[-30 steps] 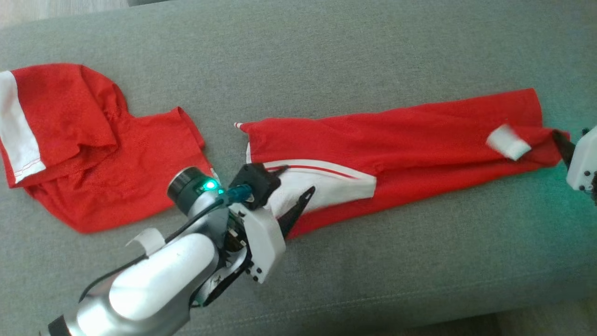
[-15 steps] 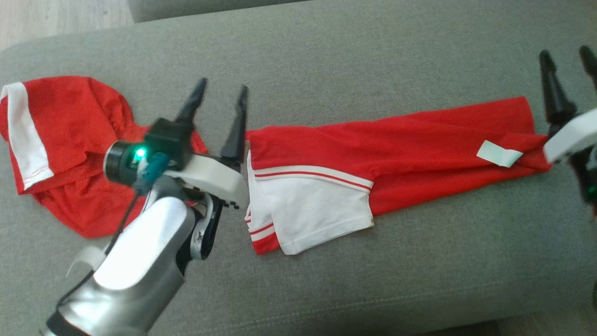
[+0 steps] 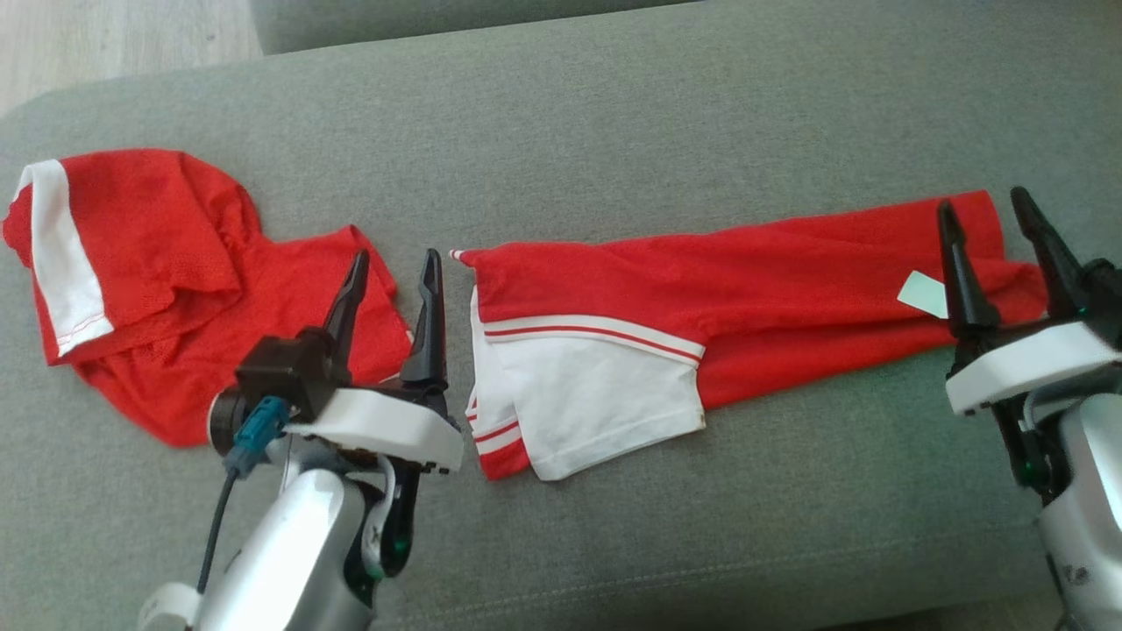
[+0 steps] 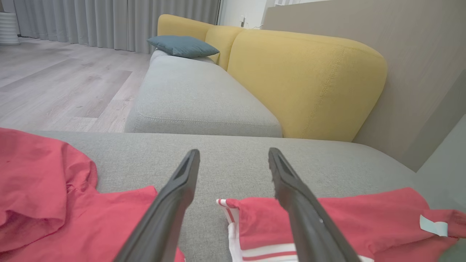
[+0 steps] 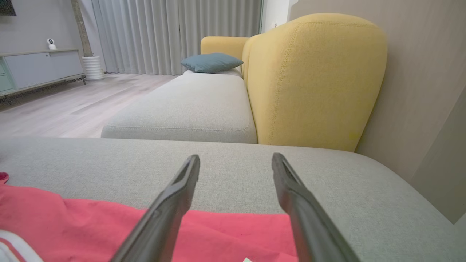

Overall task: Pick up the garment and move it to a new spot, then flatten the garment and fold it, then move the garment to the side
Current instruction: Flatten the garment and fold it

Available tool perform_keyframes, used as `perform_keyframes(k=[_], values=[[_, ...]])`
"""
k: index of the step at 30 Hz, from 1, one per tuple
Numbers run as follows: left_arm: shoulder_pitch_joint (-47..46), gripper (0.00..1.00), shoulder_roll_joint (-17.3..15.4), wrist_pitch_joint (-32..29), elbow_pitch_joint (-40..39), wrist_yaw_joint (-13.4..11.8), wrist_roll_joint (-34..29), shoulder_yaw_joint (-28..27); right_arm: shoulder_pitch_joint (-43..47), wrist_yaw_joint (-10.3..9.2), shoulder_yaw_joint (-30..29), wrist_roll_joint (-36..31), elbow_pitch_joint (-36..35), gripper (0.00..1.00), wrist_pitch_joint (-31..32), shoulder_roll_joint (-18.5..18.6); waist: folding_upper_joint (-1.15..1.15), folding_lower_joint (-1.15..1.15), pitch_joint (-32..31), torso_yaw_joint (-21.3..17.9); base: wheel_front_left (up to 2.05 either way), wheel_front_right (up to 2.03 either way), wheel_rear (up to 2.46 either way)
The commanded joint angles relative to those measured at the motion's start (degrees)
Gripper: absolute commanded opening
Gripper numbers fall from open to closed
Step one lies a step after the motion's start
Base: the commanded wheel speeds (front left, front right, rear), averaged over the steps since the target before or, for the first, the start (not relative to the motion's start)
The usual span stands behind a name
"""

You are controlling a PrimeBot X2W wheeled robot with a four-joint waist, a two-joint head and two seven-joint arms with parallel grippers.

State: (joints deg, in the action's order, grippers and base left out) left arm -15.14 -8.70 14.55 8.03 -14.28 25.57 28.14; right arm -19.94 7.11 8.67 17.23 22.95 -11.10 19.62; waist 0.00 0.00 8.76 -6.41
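Grey sofa cushion [image 3: 614,131] before you carries the red-and-white garment [image 3: 745,280], folded into a long strip across its middle and right. Your left gripper [image 3: 395,254] hovers jaws apart beside its white end, your right gripper [image 3: 982,199] likewise spread over the red end; another red garment [image 3: 175,298] lies at the left

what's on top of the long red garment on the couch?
On the long red garment: a white striped panel folded over its left end, a pale tag near its right end. Fabric under the panel is hidden.
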Motion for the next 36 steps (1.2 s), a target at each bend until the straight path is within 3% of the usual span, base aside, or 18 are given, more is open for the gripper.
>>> perform_keyframes(k=[1, 5, 12, 19, 26, 36], values=[[-2.0, 1.00, 0.0, 0.4, -1.5, 0.9, -1.2, -3.1, -0.6, 0.37, 0.0, -0.5, -2.3, 1.00, -0.1, 0.5, 0.00, 0.00, 0.2, 0.2, 0.00, 0.00, 0.00], [-1.8, 1.00, 1.7, 0.4, -0.7, 3.5, -3.8, -5.3, -0.8, 0.37, -3.3, -0.6, -1.3, 1.00, 1.9, -0.2, 0.00, 0.00, 1.2, 0.5, 0.00, 0.00, 0.00], [-2.6, 1.00, 3.3, 0.4, 0.6, 6.7, -7.3, -7.3, -4.3, 0.37, -12.4, -0.4, 7.5, 1.00, 10.7, -2.3, 0.00, 0.00, 4.0, 1.2, 0.00, 0.00, 0.00], [-3.8, 1.00, 4.1, 0.4, 1.5, 8.5, -9.1, -8.1, -8.4, 0.37, -16.3, 0.5, 13.0, 1.00, 17.4, -2.9, 0.00, 0.00, 6.6, 1.9, 0.00, 0.00, 0.00], [-4.6, 1.00, 4.8, 0.4, 2.2, 9.9, -10.7, -8.9, -12.8, 0.37, -23.4, -4.4, 20.0, 1.00, 21.6, -2.0, 0.00, 0.00, 8.6, 2.5, 0.00, 0.00, 0.00], [-5.7, 1.00, 5.0, 0.4, 2.2, 10.5, -12.1, -11.4, -15.0, 0.37, -22.8, -4.5, 22.7, 1.00, 27.6, -3.0, 0.00, 0.00, 9.9, 2.1, 0.00, 0.00, 0.00]])
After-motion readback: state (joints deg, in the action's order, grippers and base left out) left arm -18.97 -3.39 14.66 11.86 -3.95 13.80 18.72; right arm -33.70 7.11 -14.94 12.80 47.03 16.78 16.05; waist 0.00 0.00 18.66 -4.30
